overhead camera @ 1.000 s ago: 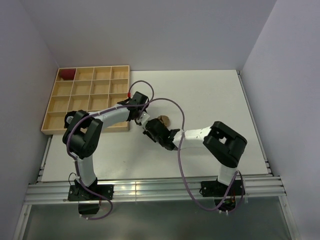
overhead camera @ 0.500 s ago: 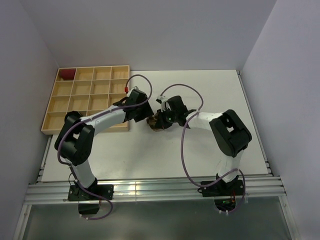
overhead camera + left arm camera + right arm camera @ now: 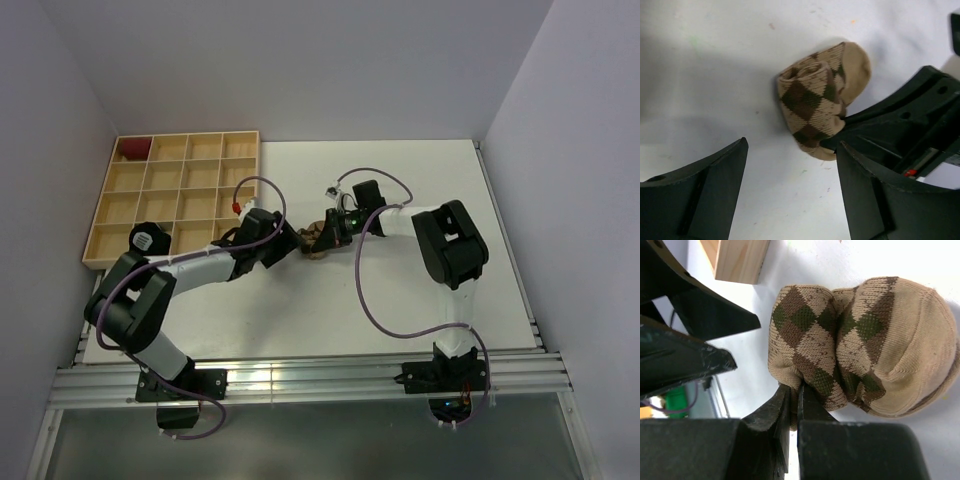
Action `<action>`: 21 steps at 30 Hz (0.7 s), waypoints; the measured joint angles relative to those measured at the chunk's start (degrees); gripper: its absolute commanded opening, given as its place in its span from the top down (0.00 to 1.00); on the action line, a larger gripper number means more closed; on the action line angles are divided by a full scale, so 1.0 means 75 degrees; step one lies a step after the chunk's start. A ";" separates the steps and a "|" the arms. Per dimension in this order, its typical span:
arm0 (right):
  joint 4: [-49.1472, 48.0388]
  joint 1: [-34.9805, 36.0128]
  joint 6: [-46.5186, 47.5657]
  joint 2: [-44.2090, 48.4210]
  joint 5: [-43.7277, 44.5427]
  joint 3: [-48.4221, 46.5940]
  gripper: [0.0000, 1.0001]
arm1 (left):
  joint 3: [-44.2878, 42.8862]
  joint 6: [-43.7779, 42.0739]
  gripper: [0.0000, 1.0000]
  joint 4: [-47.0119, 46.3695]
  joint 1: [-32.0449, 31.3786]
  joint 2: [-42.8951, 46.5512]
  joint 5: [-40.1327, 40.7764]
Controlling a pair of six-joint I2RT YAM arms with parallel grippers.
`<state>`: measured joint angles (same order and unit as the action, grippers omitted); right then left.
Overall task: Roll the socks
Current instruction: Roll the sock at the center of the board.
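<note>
A tan sock with brown argyle diamonds (image 3: 316,238) lies rolled into a bundle on the white table, between the two grippers. My right gripper (image 3: 795,390) is shut on a fold of fabric at the edge of the sock (image 3: 860,340), reaching in from the right (image 3: 332,236). My left gripper (image 3: 792,150) stands open just left of the sock (image 3: 820,107), with bare table between its fingers and no contact with the fabric. The right gripper's black fingers (image 3: 900,117) show at the sock's edge in the left wrist view.
A wooden tray of compartments (image 3: 170,200) sits at the back left, and its corner (image 3: 737,260) lies close to the sock. A small dark red bundle (image 3: 133,149) rests in the tray's far left compartment. White table (image 3: 420,290) stretches to the right and front.
My left gripper has opened and let go of the sock. My right arm swung round from the near side to the sock's right and now pinches its edge.
</note>
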<state>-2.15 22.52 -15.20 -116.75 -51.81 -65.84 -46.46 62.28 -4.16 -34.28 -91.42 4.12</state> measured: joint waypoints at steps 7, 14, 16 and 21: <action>0.0172 -0.0119 -0.0175 -0.0242 -0.0388 -0.0216 1.00 | 0.0306 0.0420 0.25 -0.1445 -0.0064 -0.0251 -0.0099; 0.0242 -0.0157 -0.0274 -0.0350 -0.0533 -0.0309 1.00 | 0.0810 0.0860 0.28 -0.2538 -0.0076 -0.0644 0.0061; 0.0248 -0.0166 -0.0315 -0.0382 -0.0574 -0.0332 1.00 | 0.1052 0.0979 0.30 -0.2897 -0.0079 -0.0720 0.0125; 0.0251 -0.0198 -0.0425 -0.0484 -0.0731 -0.0388 1.00 | 0.1204 0.1081 0.31 -0.3675 -0.0079 -0.1081 0.0236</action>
<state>-0.27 21.04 -18.39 -120.38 -57.30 -68.75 -37.43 70.39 -31.73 -34.87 -99.53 5.89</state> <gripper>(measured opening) 0.055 0.695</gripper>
